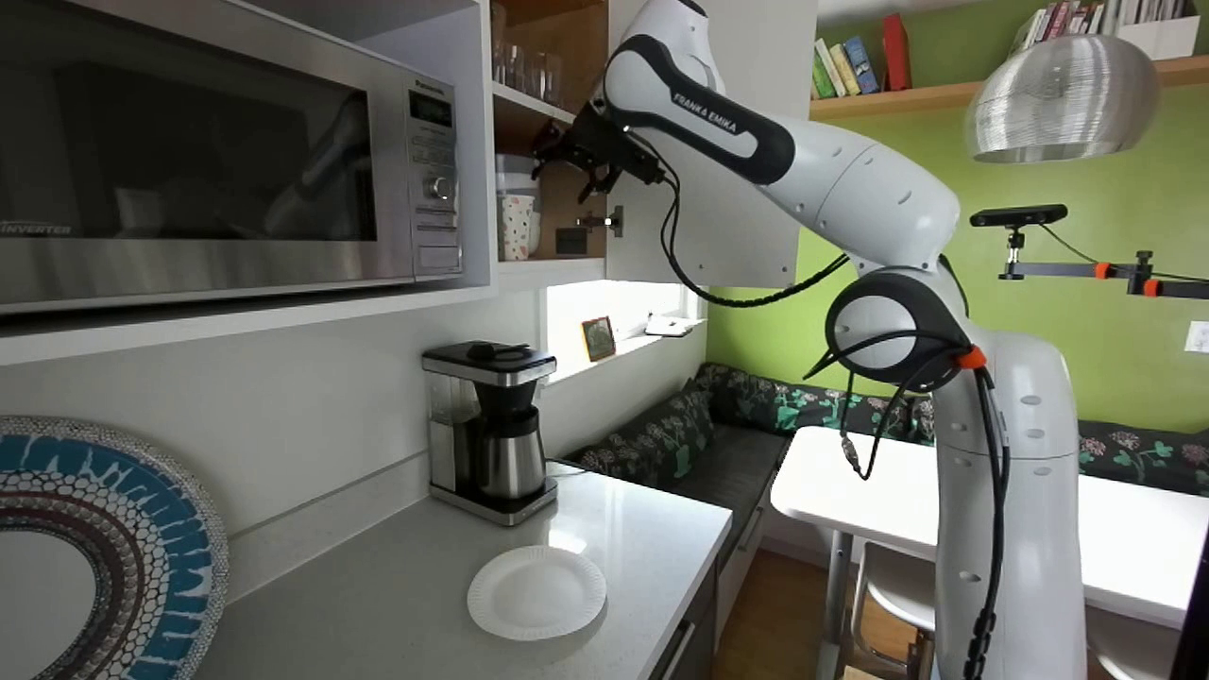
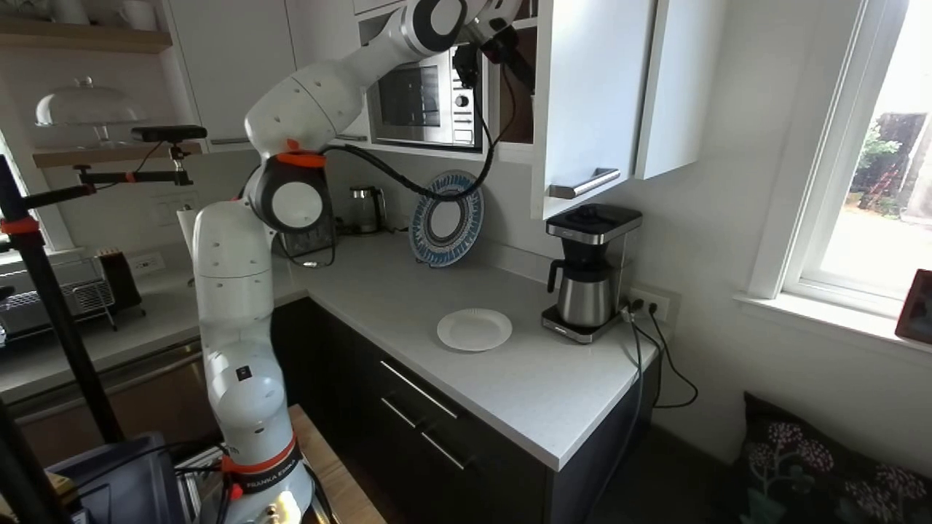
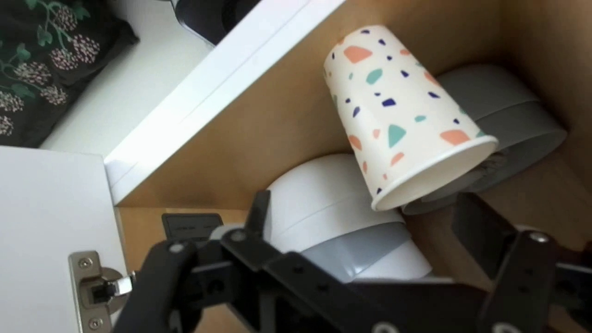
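My gripper [image 3: 370,222] is open, and nothing is held between its fingers in the wrist view. It also shows in both exterior views, at the opening of the wall cupboard [image 1: 570,175] [image 2: 495,69]. A white paper cup with coloured flecks [image 3: 393,111] stands just beyond the fingers, and it shows on the cupboard's lower shelf in an exterior view [image 1: 516,227]. White and grey round containers [image 3: 323,199] sit beside the cup. The left finger overlaps their edge; I cannot tell whether it touches. A grey round container [image 3: 518,106] is partly hidden behind the cup.
The cupboard door [image 1: 718,208] stands open beside the arm; its hinge [image 3: 92,291] is near the gripper. Glasses [image 1: 524,71] stand on the shelf above. A microwave [image 1: 208,151] is alongside. Below, the counter holds a white plate [image 1: 536,592], coffee maker [image 1: 491,425] and patterned plate [image 2: 446,218].
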Tool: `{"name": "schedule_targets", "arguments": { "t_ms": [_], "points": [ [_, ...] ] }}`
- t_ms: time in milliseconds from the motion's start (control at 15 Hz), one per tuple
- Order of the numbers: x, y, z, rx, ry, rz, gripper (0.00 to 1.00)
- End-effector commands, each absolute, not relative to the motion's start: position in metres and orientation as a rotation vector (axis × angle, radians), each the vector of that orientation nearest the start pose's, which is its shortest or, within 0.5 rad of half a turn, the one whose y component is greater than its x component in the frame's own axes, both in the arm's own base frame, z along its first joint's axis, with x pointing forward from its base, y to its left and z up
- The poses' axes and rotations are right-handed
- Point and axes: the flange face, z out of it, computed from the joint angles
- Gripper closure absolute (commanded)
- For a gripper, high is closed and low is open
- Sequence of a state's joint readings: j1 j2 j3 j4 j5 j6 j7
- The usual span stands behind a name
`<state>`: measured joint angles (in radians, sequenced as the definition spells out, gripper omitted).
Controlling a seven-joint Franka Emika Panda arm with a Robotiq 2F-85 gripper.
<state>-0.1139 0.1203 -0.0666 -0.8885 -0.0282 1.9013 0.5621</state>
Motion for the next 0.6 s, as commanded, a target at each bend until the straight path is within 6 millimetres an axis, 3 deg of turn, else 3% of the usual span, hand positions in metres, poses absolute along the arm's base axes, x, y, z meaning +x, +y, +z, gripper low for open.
{"name": "schedule_targets", "arguments": {
  "t_ms": [0, 200, 533],
  "points": [
    [0.5, -0.115, 0.884, -2.532, 0.945, -1.043, 0.0],
    [0.485, -0.131, 0.858, -2.515, 0.898, -0.902, 0.0],
    [0.462, -0.14, 0.805, -2.54, 0.718, -0.732, 0.0]
  ]
}}
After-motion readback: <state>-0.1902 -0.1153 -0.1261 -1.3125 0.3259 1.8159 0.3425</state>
